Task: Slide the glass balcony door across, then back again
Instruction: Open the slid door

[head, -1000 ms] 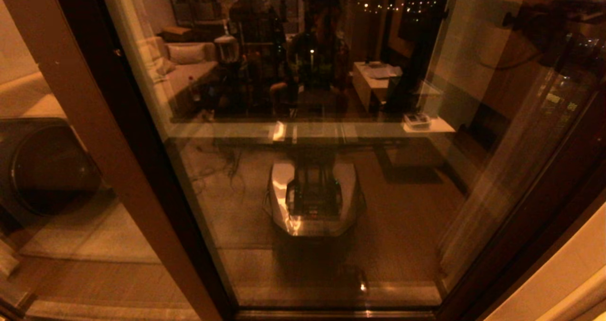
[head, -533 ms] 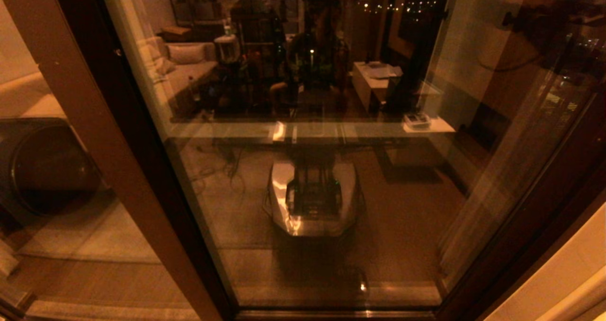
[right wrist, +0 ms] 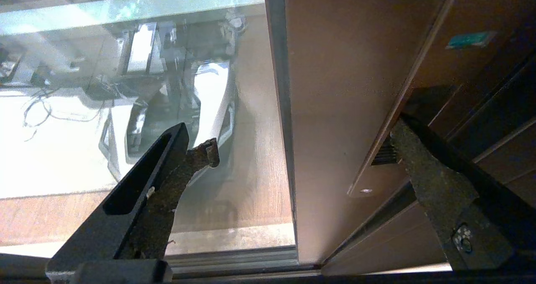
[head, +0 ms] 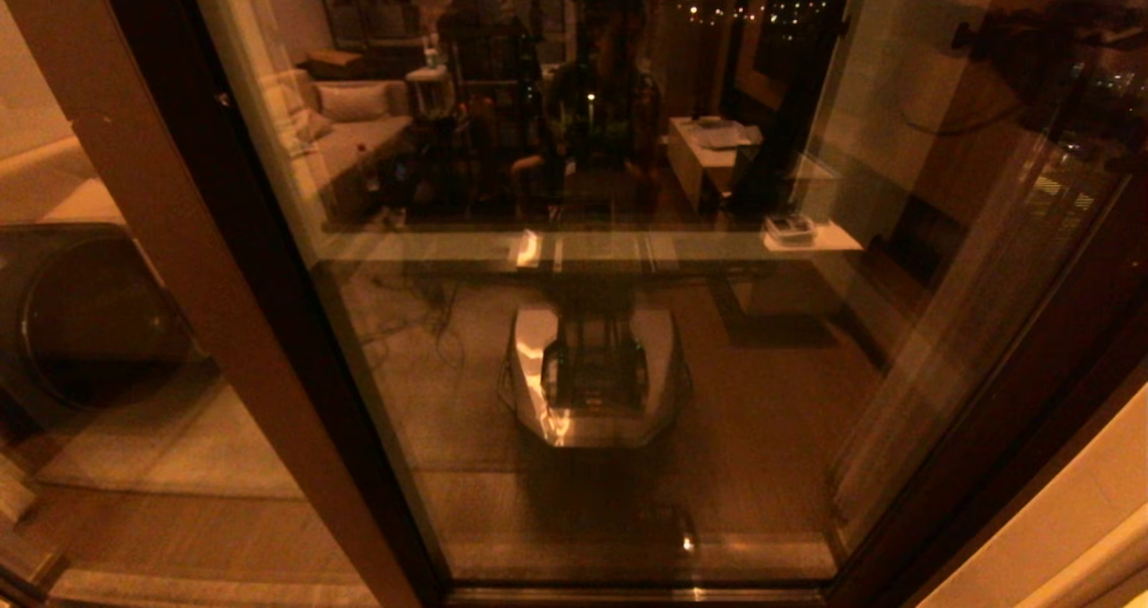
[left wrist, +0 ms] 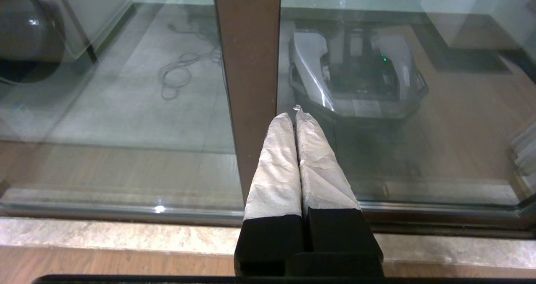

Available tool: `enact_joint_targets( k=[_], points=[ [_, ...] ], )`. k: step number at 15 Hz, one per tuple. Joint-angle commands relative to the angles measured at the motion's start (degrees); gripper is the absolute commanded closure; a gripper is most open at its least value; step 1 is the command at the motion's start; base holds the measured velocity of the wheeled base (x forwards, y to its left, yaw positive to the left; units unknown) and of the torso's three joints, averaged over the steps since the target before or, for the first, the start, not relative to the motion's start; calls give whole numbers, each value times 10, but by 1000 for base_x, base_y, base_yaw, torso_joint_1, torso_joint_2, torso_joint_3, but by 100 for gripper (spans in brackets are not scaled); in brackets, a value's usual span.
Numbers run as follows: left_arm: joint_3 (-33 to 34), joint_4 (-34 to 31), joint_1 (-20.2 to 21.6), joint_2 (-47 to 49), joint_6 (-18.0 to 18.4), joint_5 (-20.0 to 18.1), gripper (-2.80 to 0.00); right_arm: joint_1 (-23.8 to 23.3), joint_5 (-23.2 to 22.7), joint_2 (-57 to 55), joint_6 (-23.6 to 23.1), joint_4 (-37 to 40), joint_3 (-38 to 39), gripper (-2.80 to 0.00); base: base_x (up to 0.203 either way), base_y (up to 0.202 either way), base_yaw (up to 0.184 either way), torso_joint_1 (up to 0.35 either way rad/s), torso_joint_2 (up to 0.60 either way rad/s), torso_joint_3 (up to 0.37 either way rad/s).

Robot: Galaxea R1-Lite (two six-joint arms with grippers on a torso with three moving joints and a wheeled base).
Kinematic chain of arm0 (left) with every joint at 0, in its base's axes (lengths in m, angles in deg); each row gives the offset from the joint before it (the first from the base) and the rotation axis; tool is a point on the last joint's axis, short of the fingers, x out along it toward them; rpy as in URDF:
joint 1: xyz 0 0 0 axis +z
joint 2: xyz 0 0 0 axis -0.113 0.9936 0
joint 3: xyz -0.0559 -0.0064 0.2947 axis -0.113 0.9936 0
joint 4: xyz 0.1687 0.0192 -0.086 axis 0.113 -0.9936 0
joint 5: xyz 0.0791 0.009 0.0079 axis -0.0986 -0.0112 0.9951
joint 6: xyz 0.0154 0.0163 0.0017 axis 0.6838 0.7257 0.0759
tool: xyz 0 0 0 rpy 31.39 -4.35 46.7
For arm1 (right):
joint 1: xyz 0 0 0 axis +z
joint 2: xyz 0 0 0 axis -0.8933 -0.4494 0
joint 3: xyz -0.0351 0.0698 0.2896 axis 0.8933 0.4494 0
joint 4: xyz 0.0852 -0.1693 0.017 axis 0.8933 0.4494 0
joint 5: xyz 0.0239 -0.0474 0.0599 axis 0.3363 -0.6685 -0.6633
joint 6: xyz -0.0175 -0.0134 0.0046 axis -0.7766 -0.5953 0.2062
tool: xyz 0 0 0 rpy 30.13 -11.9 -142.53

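Observation:
The glass balcony door (head: 592, 321) fills the head view, a reflective pane in a dark brown frame. Neither gripper shows in the head view. In the left wrist view my left gripper (left wrist: 293, 115) is shut and empty, its tape-wrapped fingers (left wrist: 276, 162) pointing at the door's brown upright rail (left wrist: 247, 66) and close to it. In the right wrist view my right gripper (right wrist: 305, 137) is open and straddles the other upright rail (right wrist: 335, 108). One finger lies before the glass. The other sits by the handle slot (right wrist: 383, 154), above a small round lock (right wrist: 366, 190).
A dark round drum (head: 90, 321) stands behind the narrower pane on the left. A stone threshold (left wrist: 125, 238) and floor track (right wrist: 234, 259) run below the door. My own base is mirrored in the glass (head: 592, 375). A pale wall (head: 1076, 536) borders the right.
The door and its frame stand where they were. Only the reflections of the room in the glass shift slightly.

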Motion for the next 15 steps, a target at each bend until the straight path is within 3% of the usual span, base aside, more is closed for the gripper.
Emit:
enact_joint_targets(
  k=[1,15],
  points=[
    [0,0,0,0,0,0,0,1,-2,1,0,1,1,-280,0,0,0,0,0,0],
    [0,0,0,0,0,0,0,17,-2,23,-2,3,24,-280,0,0,0,0,0,0]
  ],
)
